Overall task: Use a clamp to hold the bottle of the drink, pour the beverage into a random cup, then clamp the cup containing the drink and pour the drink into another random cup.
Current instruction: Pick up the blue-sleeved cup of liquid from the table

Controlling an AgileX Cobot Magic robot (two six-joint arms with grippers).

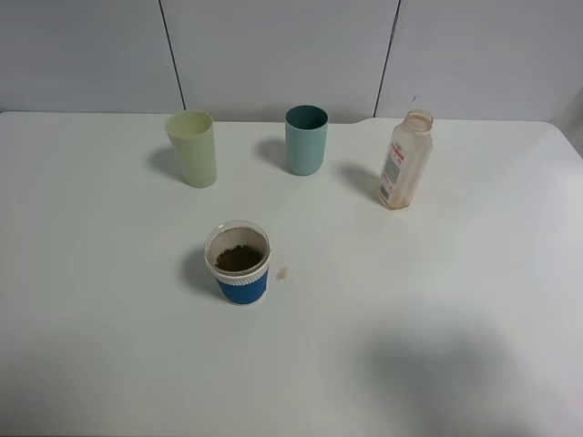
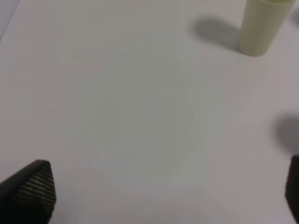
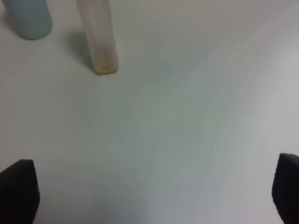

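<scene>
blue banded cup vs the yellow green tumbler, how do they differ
The blue-banded cup is short and wide; the tumbler is tall and slim.
The blue-banded cup is white with a blue lower band; the tumbler is plain pale yellow-green.
The blue-banded cup holds dark brown liquid; no liquid shows in the tumbler.
The blue-banded cup stands nearer the front, the tumbler at the back left.
Both stand upright on the white table.

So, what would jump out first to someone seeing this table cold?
The blue-banded white cup near the middle of the table, holding dark brown drink, with a small drip mark beside it. Behind it, in a row: a pale yellow-green tumbler, a teal cup and an uncapped clear bottle.
</scene>
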